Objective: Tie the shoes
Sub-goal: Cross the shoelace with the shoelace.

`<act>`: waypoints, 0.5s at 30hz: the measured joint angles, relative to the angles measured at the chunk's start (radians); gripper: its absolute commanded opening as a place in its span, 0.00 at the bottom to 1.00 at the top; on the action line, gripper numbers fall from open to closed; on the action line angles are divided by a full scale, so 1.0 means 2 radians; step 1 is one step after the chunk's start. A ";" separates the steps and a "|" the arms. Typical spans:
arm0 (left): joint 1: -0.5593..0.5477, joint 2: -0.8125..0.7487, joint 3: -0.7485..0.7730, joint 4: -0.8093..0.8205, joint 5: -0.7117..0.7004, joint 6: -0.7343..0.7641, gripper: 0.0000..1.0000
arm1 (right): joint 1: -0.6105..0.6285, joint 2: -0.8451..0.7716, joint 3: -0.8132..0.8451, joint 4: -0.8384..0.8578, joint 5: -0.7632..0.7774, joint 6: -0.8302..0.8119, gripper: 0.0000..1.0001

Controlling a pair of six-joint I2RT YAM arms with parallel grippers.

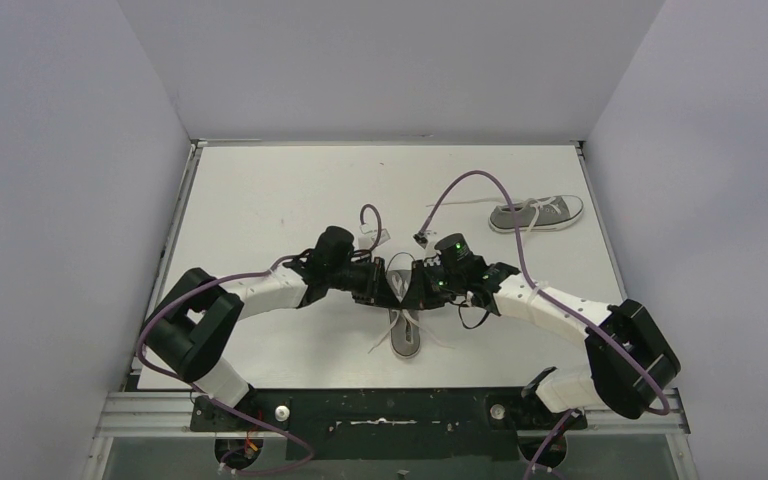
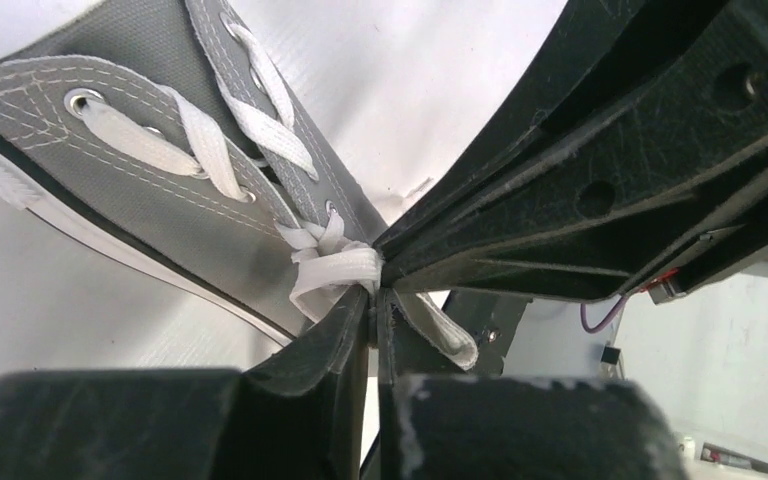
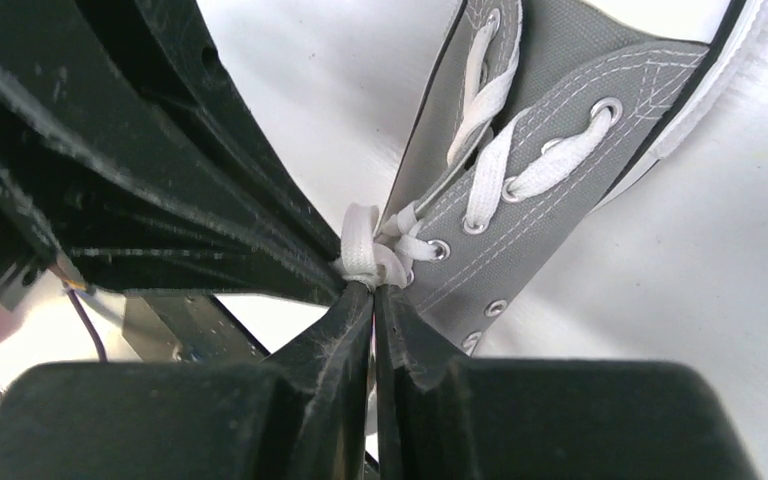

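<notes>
One grey shoe [image 1: 406, 338] lies in the middle of the table, toe away from the arm bases, and both grippers meet over its laces. My left gripper [image 1: 384, 286] [image 2: 374, 296] is shut on a white lace loop [image 2: 333, 266] at the crossing by the top eyelets of that shoe [image 2: 150, 190]. A short lace end [image 2: 447, 338] sticks out beside its fingers. My right gripper [image 1: 413, 289] [image 3: 372, 290] is shut on the lace [image 3: 362, 252] at the same knot on the shoe [image 3: 560, 110]. The two grippers' tips nearly touch. The other shoe [image 1: 537, 213] stands upright at the back right, laces loose.
Purple cables [image 1: 465, 183] arch above both wrists. White walls [image 1: 70, 180] close in the table [image 1: 260, 200] on three sides, with metal rails [image 1: 175, 235] along its left and right edges. The arm bases [image 1: 190, 335] stand at the near edge.
</notes>
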 measured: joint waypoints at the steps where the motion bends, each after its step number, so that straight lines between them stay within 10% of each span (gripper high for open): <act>1: 0.000 0.001 0.002 -0.003 -0.001 0.002 0.00 | 0.000 -0.001 0.000 -0.003 0.000 0.000 0.18; 15: 0.000 0.003 0.020 -0.060 -0.005 0.060 0.00 | -0.050 -0.021 0.022 -0.042 -0.012 -0.027 0.23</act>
